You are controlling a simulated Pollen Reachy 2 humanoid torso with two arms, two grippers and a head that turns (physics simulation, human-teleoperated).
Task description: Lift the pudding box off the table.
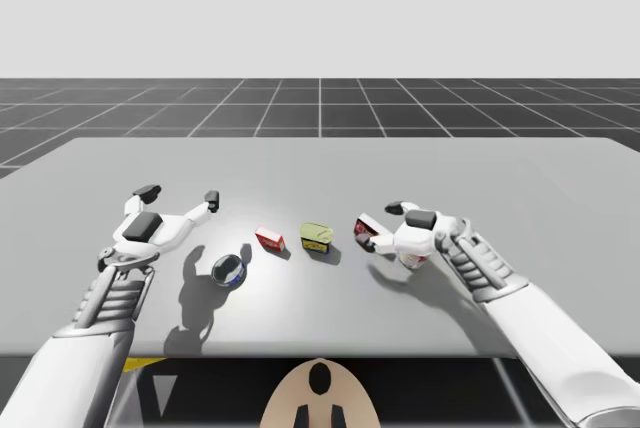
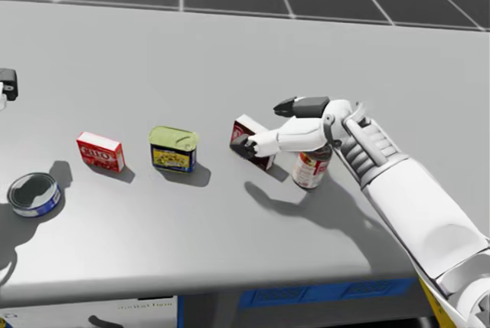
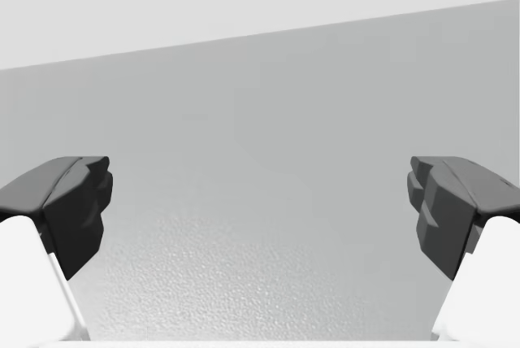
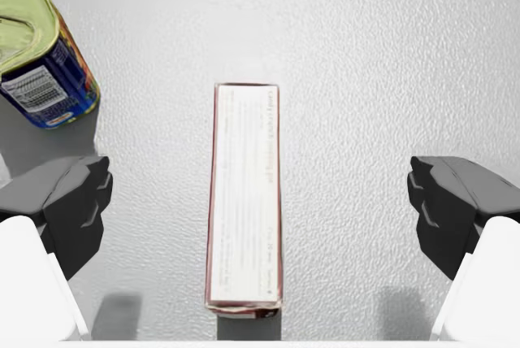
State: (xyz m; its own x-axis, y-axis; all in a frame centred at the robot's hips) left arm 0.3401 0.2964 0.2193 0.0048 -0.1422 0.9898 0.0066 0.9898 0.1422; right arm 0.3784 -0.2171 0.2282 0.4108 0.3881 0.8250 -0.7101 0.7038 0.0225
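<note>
— Grey table (image 1: 320, 163) first: a wide flat slab, with everything else on it or over it?
— Yes. The two arms come next. The left arm (image 1: 90, 328) reaches in on the left side of the high view, the right arm (image 1: 540, 318) on the right.
— And their ends?
— The left gripper (image 1: 180, 194) hangs over bare tabletop with its fingers spread wide and nothing between them. The right gripper (image 2: 262, 123) is also spread wide, and it straddles the pudding box (image 4: 246, 193).
— Is it clamped on the box?
— No. In the right wrist view there is clear table on both sides of the box, so neither finger touches it.
— Where does the box sit, then?
— On the table, on a long edge, its narrow pale face up towards the wrist and its length running along the gripper. It is dark red at the sides.
— What stands around it?
— A tall can (image 2: 308, 171), red and white, stands upright just to the right of the box, under the right wrist. To the box's left is a green-lidded tin (image 2: 173, 149) with blue sides. Well to the left, nearer the front edge, lies a flat round can (image 2: 33, 194).
— And the smallest thing?
— A small red box (image 2: 100, 151), between the tin and the round can, apart from both.
</note>
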